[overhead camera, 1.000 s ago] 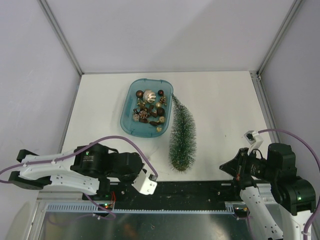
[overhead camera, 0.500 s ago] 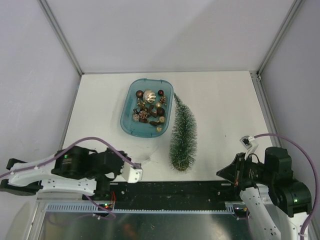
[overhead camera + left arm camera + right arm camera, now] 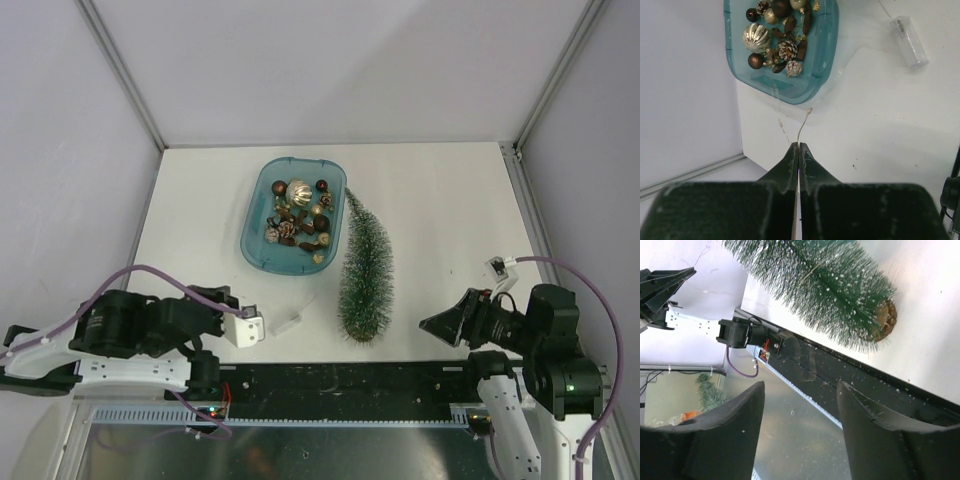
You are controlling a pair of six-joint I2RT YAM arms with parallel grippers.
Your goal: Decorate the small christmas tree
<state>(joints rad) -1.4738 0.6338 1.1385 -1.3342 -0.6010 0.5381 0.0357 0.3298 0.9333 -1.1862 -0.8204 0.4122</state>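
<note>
My left claw [image 3: 798, 146] is pressed together, and a thin wire [image 3: 803, 125] runs out from between its tips, so I am pinching that. A second ago this arm reached further right along the near edge; it has since drawn back to the left. Just to its right on the table [image 3: 440, 200] lies a small clear tube [image 3: 287, 322], apart from the claw.

Further back sits the teal tray [image 3: 250, 235], filled with gold and brown baubles [image 3: 298, 212] and little pinecones. It has not shifted.

The tree [image 3: 365, 270] lies on its side just right of the tray, its tip up against the tray's far right corner and its round base pointing toward the near edge. It is in the same place as before, and I see nothing hung on it.

My right claw [image 3: 440, 325] was closed a second ago; now its fingers stand spread with nothing between them. It hangs near the table's front edge, right of the tree's base and clear of it.
</note>
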